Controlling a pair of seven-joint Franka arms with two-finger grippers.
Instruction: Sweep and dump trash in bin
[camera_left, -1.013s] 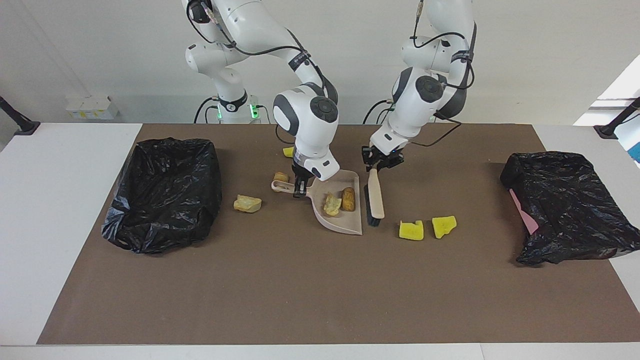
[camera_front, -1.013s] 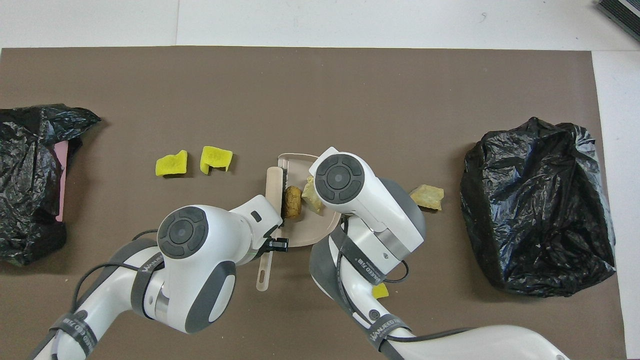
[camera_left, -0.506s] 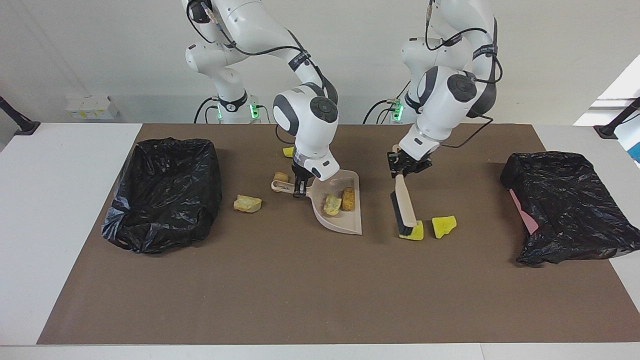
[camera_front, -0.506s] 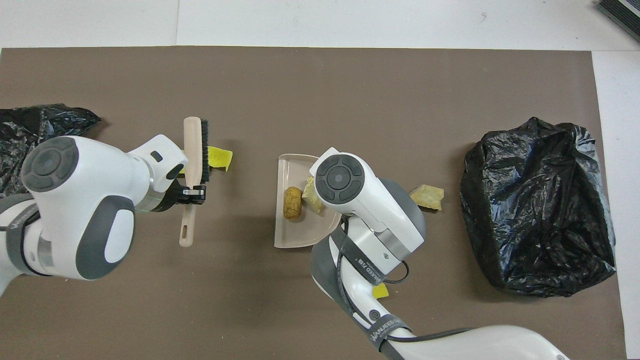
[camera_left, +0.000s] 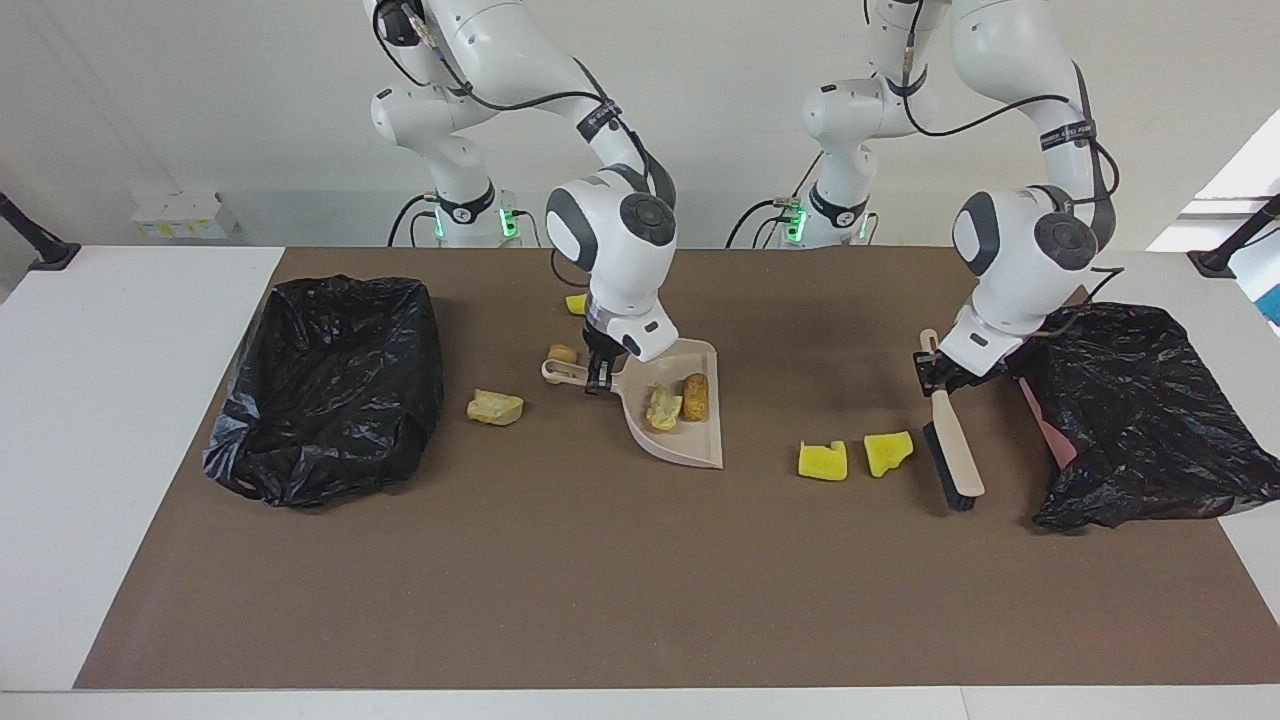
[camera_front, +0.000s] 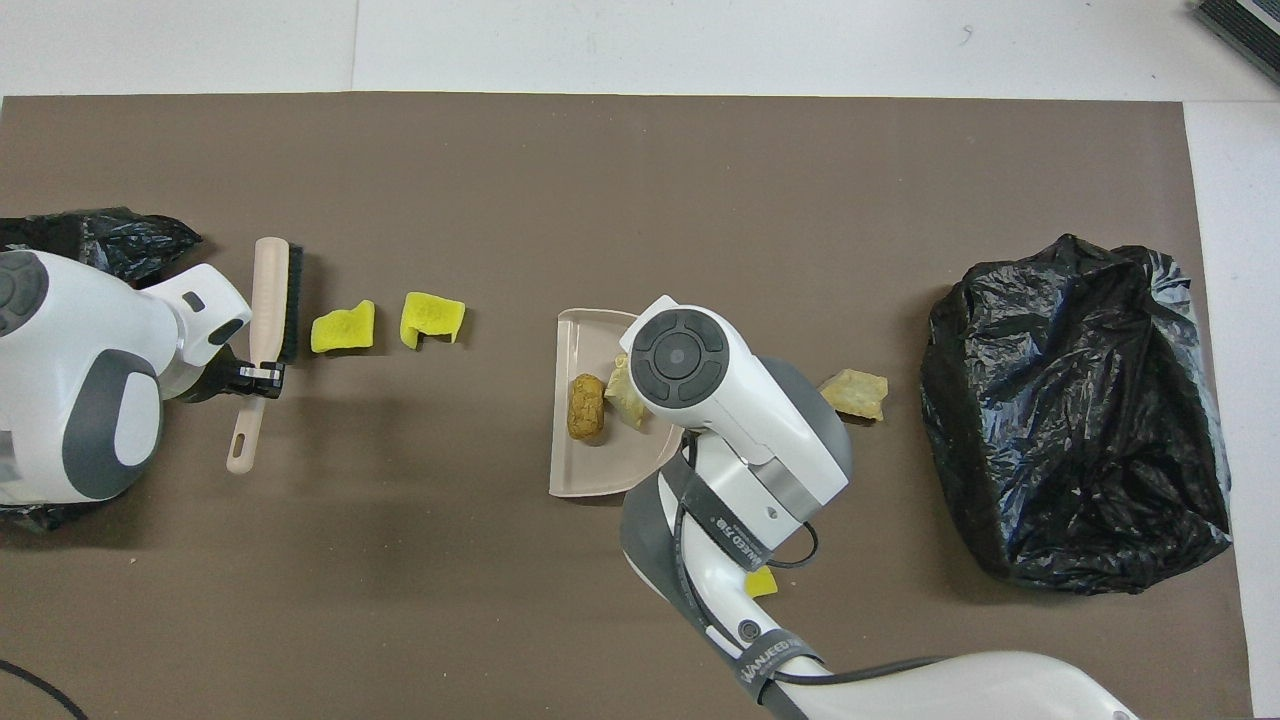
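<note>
Facing view: the left gripper (camera_left: 937, 372), closed on the handle of the brush (camera_left: 953, 455), now holds it just beside the black bag (camera_left: 1140, 410) at the left arm's end of the counter (camera_left: 600, 580). A second ago the brush stood against the dustpan (camera_left: 675, 420); half a second ago its bristles touched one yellow sponge piece (camera_left: 823, 460). The brush head now stands apart from both sponge pieces, with the second piece (camera_left: 887, 452) the closer to it; the two lie between the brush and the dustpan, where they lay before.

The right gripper (camera_left: 598, 378) stays clamped on the dustpan handle, and the pan has not moved. Two trash scraps lie in it: a brown roll (camera_left: 696, 396) and a pale crust (camera_left: 663, 408). On the counter lie a tan lump (camera_left: 495, 407) between the dustpan and the other black bag (camera_left: 330, 385), a small brown lump (camera_left: 562, 353) touching the handle's end, and a yellow scrap (camera_left: 577, 303) nearer to the robots.

Overhead view: the right arm hides its gripper, the handle and the small brown lump, all seen only from the facing side. Here the brush (camera_front: 268, 330) shows its bristles turned toward the sponge pieces (camera_front: 343, 328) (camera_front: 432, 318), and the left gripper (camera_front: 252, 377) grips the handle right by the bristles. A pink edge inside the bag by the left arm appears only in the facing view.
</note>
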